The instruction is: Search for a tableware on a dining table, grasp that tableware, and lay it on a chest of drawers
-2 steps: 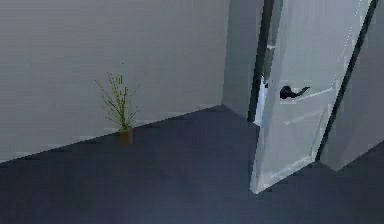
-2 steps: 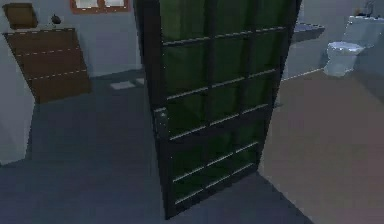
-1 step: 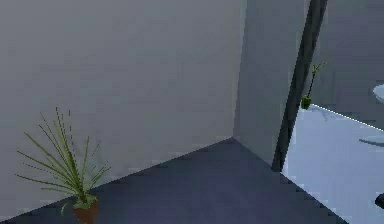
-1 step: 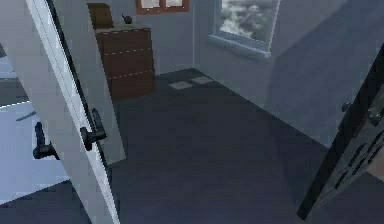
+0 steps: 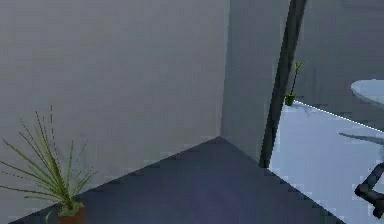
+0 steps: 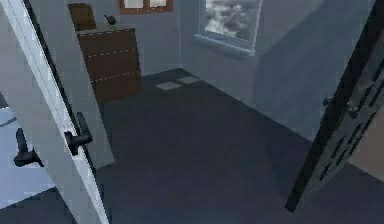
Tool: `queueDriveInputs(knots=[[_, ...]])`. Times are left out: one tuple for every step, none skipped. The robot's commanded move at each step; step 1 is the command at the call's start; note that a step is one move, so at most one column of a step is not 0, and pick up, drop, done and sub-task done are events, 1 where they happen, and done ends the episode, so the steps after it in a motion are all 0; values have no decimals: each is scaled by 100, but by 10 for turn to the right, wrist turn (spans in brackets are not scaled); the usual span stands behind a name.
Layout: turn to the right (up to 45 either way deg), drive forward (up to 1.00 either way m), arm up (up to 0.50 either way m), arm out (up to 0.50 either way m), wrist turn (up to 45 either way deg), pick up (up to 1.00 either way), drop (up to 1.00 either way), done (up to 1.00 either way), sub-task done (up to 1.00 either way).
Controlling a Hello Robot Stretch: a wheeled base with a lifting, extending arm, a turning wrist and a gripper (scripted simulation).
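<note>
**Mia:** What does the robot look like? What colour is it?

**Ben:** I can't tell. Both cameras sit on the robot and look out from it, so I can't say what colours, shapes, wires or marks it has.

**Mia:** What about that dark bent thing point(image 5: 372, 190), low down and to the right of the door point(image 5: 281, 90)?

**Ben:** It is black and curved, with a round end. It is the handle of an open door. It is not part of the robot.
</note>
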Motion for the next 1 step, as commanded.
queueDriveInputs(knots=[[0,35,0,0,0,0,0,0,0]])
